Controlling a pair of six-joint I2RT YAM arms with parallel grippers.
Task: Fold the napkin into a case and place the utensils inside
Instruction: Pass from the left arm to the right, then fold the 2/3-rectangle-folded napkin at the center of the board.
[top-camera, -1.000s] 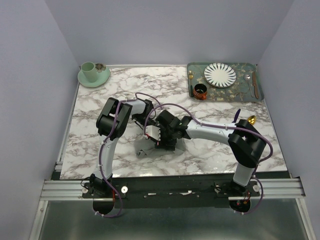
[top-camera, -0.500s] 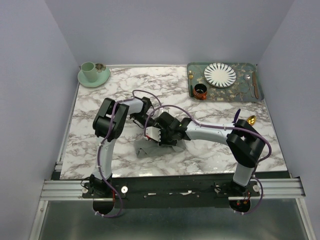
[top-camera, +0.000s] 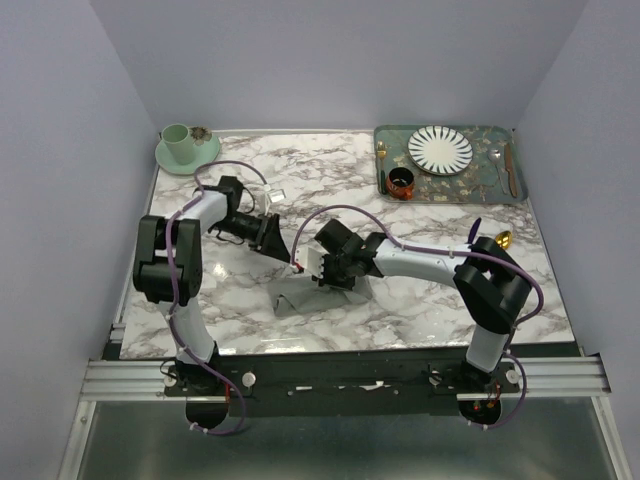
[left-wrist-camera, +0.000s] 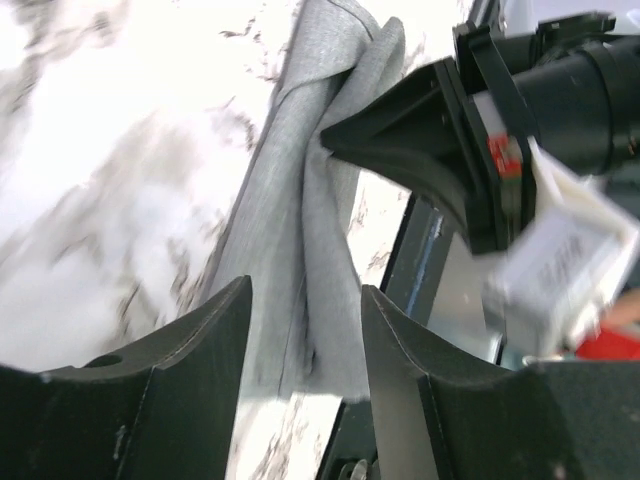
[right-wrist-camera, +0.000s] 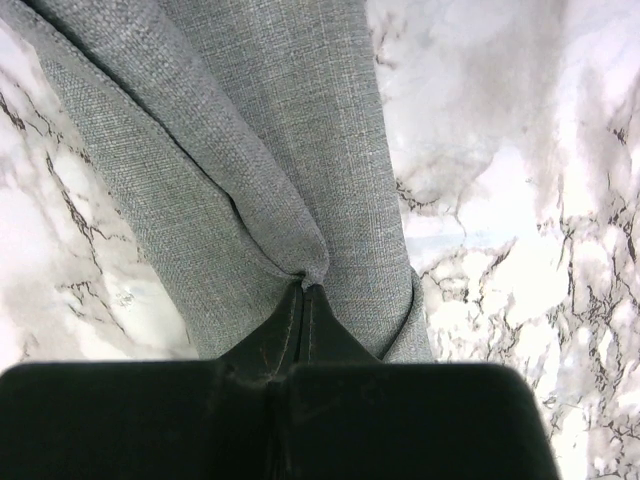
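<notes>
Your napkin is matt grey cloth with a coarse, visible weave. The table under it is smooth and glossy, marble-patterned. The right gripper looks like matt black plastic. At one o'clock, the plate shines like glazed ceramic.

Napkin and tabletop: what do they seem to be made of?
The napkin looks like woven cloth, matte: a coarse weave and a hemmed edge show, and it folds softly. The tabletop looks like marble or a marble-print surface, white with grey veins and glossy glare; which one, the look leaves open.
</notes>
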